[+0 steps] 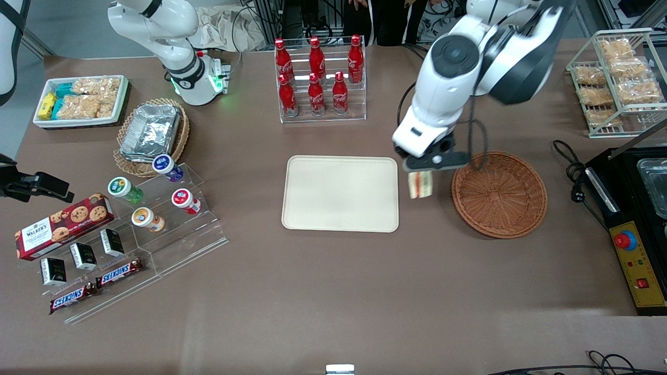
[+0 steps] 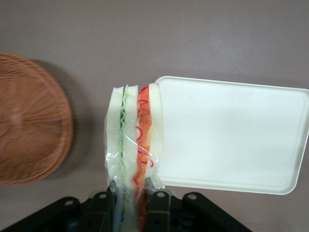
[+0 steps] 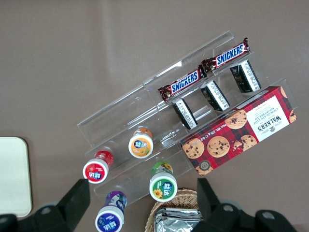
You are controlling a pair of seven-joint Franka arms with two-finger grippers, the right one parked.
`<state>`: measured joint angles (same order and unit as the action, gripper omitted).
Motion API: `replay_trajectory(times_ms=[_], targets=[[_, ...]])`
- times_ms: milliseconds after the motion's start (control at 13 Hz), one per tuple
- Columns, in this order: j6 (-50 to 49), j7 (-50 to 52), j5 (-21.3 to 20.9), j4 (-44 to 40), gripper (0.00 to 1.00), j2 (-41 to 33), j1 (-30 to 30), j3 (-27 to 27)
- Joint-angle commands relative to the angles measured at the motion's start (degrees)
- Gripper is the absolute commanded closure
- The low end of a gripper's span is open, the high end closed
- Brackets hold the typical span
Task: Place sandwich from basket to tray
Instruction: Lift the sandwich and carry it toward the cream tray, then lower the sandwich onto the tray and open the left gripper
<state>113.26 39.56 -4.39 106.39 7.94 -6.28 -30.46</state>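
Note:
My gripper (image 1: pixel 421 172) (image 2: pixel 131 197) is shut on the sandwich (image 1: pixel 420 184) (image 2: pixel 135 137), a plastic-wrapped wedge of pale bread with green and orange-red layers. It hangs in the air over the bare table, between the reddish-brown wicker basket (image 1: pixel 499 194) (image 2: pixel 29 121) and the cream tray (image 1: pixel 341 193) (image 2: pixel 231 133). The sandwich's tip sits just at the tray's edge in the wrist view. The basket holds nothing and nothing lies on the tray.
A rack of red cola bottles (image 1: pixel 319 78) stands farther from the front camera than the tray. A black appliance (image 1: pixel 633 219) and a wire rack of snacks (image 1: pixel 617 78) sit toward the working arm's end. Clear display steps with cups and snack bars (image 1: pixel 130 229) lie toward the parked arm's end.

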Motion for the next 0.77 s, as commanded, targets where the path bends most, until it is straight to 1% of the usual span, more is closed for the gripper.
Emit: replay_trajectory(times_ms=[0,77,308,462,615,692], targets=[[10.0,-0.2,-0.9,5.8,1.0,3.1,-2.6,-0.6],[12.0,-0.2,-1.8,6.3,1.0,5.1,-3.6,-0.6],[20.1,0.0,-7.5,9.6,1.0,11.7,-4.0,-0.6],[25.9,0.0,-11.0,13.6,1.0,13.4,-4.0,-0.6],[28.6,0.4,-13.9,13.3,1.0,17.2,-4.0,-0.5],[28.8,2.4,-15.8,13.1,1.0,17.9,-4.1,-0.5]])
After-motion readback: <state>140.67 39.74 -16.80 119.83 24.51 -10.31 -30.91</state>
